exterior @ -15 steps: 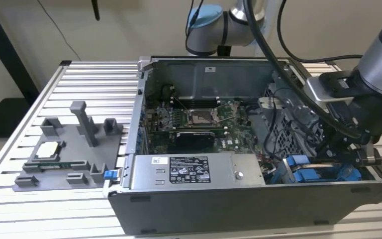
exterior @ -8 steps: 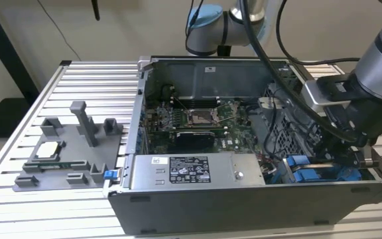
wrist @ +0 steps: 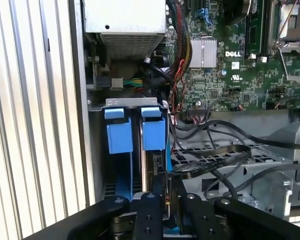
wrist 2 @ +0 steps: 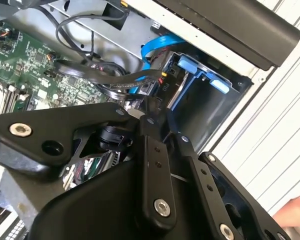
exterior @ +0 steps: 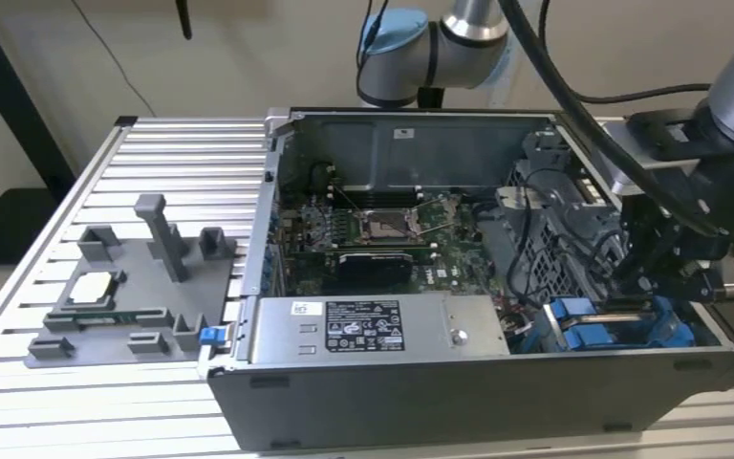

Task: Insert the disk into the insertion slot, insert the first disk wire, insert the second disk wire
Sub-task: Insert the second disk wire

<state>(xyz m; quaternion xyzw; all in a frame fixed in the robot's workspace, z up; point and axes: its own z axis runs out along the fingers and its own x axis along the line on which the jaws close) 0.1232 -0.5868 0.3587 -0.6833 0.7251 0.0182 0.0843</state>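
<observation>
Going left to right in the exterior view, we pass the grey power-supply box at about six o'clock in the open case; at four o'clock sits the insertion slot with the disk standing edge-on between its blue tabs. Our gripper hangs just over it, fingers open near a thin black wire; we judge the wire limp and its connector small, best held at the plug.

Bright blue rails on the grey insertion slot; green motherboard — speckled with silver parts; black gripper; pale ribbed desk; grey power-supply box — white label.
</observation>
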